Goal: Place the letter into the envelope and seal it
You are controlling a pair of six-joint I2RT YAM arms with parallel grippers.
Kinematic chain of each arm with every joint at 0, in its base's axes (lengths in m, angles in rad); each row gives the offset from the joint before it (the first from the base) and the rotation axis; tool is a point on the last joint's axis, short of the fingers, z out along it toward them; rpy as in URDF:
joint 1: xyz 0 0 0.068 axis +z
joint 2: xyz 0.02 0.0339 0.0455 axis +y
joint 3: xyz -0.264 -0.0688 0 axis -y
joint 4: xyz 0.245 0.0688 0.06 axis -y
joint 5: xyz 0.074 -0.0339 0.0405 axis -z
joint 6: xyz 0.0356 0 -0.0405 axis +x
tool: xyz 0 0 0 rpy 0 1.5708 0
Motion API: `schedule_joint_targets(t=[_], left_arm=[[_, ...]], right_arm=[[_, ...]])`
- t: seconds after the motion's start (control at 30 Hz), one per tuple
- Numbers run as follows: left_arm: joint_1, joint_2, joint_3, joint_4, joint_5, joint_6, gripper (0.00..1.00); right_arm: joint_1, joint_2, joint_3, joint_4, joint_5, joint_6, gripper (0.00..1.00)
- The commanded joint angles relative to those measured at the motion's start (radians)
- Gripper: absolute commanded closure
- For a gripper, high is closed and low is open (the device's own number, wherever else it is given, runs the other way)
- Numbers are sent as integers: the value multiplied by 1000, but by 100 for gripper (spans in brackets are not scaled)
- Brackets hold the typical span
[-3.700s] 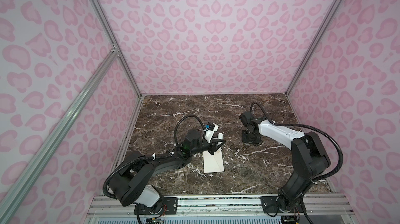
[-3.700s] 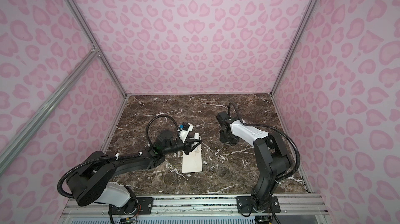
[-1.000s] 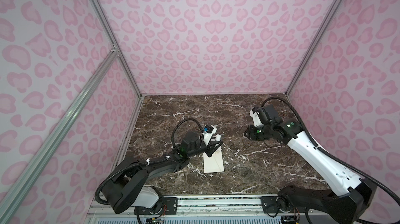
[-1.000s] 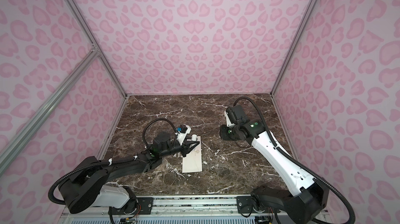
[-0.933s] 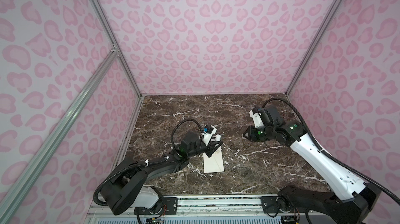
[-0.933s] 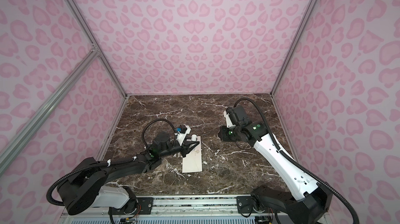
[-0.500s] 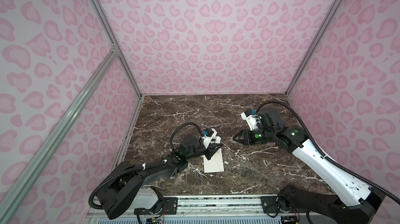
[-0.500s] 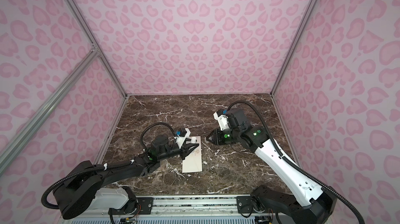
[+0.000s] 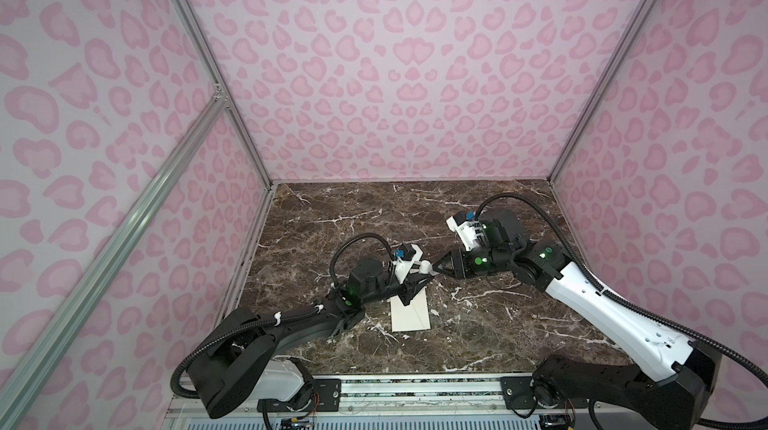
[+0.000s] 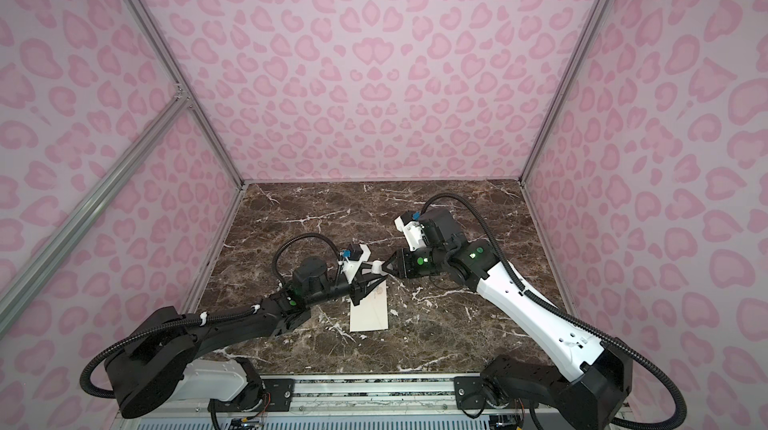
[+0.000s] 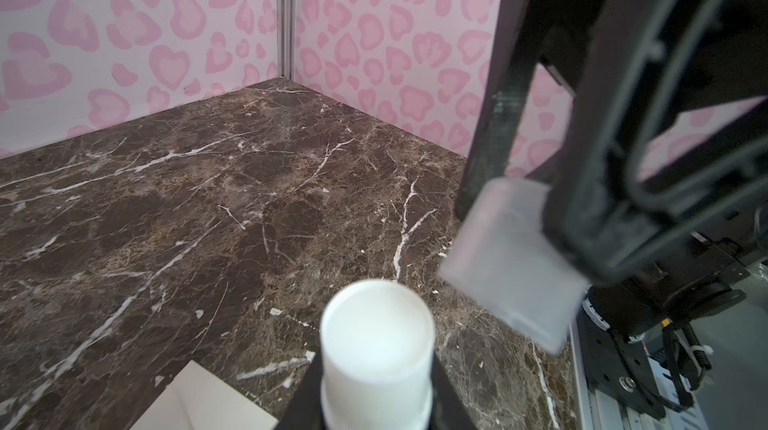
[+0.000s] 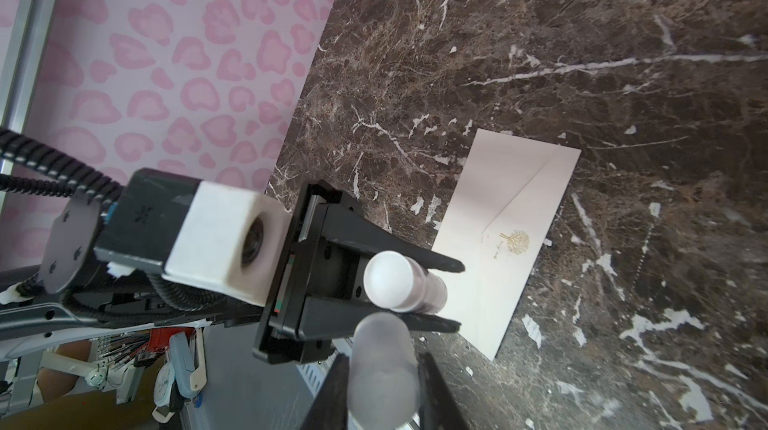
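Pink patterned walls [image 9: 395,75] close in a dark brown marble counter [image 9: 374,208] with white veins. The two arms reach toward each other over the middle of the counter, so the gripper tips nearly meet. The envelope [image 9: 413,316] lies flat on the counter toward the front, its far end under the left gripper in both top views. The right wrist view shows its pointed flap folded down, with the tip at a small gold emblem [image 12: 515,241]. The left gripper [image 12: 453,295] is clamped on a white stick [image 12: 390,278], a short cylinder that juts out past its black fingers [image 12: 415,257] toward the right arm. The right gripper [image 12: 382,382] is clamped on a frosted cap [image 12: 382,365] held just beside the end of the stick; whether the two touch cannot be told.
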Motion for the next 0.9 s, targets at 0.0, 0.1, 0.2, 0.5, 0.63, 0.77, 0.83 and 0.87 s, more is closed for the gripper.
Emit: schedule_joint_targets(t=[0.0, 0.1, 0.2, 0.5, 0.63, 0.77, 0.83, 0.87], left_arm=[[-5, 2, 11, 41, 7, 13, 96], [-10, -1, 10, 43, 7, 11, 96], [-12, -1, 9, 44, 7, 11, 96], [-22, -8, 13, 34, 7, 23, 96], [-31, -6, 17, 25, 3, 35, 96], [-42, -9, 19, 15, -9, 48, 96], [-48, -13, 20, 12, -13, 54, 96], [-49, -15, 22, 9, -17, 55, 96]], right_arm=[[1, 11, -7, 41, -12, 4, 73], [-1, 18, -5, 44, -12, 3, 73], [-1, 24, 1, 41, 0, 0, 73], [-13, 33, 1, 51, 2, 4, 73], [-18, 37, 0, 50, 1, 3, 73], [-18, 41, -1, 54, -2, 4, 74], [-18, 43, -1, 54, -5, 5, 74], [-18, 44, -2, 54, -5, 5, 74]])
